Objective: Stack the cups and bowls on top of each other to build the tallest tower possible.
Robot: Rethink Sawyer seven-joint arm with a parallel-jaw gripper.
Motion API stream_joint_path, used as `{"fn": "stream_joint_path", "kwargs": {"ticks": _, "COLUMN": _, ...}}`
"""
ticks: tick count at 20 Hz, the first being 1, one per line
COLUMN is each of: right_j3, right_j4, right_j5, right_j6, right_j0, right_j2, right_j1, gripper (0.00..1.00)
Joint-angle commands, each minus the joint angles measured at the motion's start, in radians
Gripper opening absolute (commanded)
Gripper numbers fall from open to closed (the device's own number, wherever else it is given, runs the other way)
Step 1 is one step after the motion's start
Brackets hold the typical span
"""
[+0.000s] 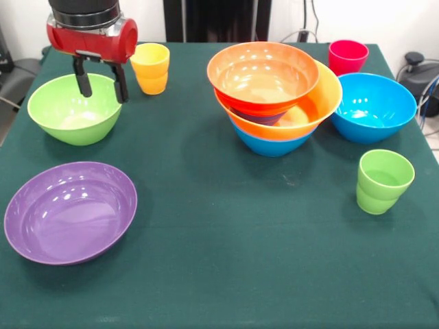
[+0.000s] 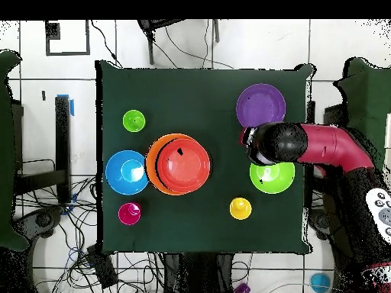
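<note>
The fingers (image 1: 101, 82) are held apart just off the near rim of the glossy lime-green plastic bowl (image 1: 74, 110).

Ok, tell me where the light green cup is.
Front view: the light green cup stands alone at right, nearer the camera than the blue bowl. Overhead, it is at upper left.

The tablecloth (image 1: 219, 226) was dark green. The tower (image 1: 274, 96) ran blue, yellow-orange, then orange-red (a purple sliver showed between). One bowl (image 1: 74, 110) was lime green, another (image 1: 68, 212) purple, a third (image 1: 374, 107) blue.
</note>
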Motion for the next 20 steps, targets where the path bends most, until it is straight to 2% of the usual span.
{"fn": "stream_joint_path", "kwargs": {"ticks": 1, "right_j3": 0.104, "right_j4": -0.124, "right_j5": -0.128, "right_j6": -0.174, "right_j0": -0.009, "right_j2": 0.004, "right_j1": 0.039, "gripper": 1.0}}
{"fn": "stream_joint_path", "kwargs": {"ticks": 20, "right_j3": 0.149, "right_j4": -0.167, "right_j5": -0.19, "right_j6": -0.136, "right_j0": -0.025, "right_j2": 0.0, "right_j1": 0.036, "gripper": 1.0}}
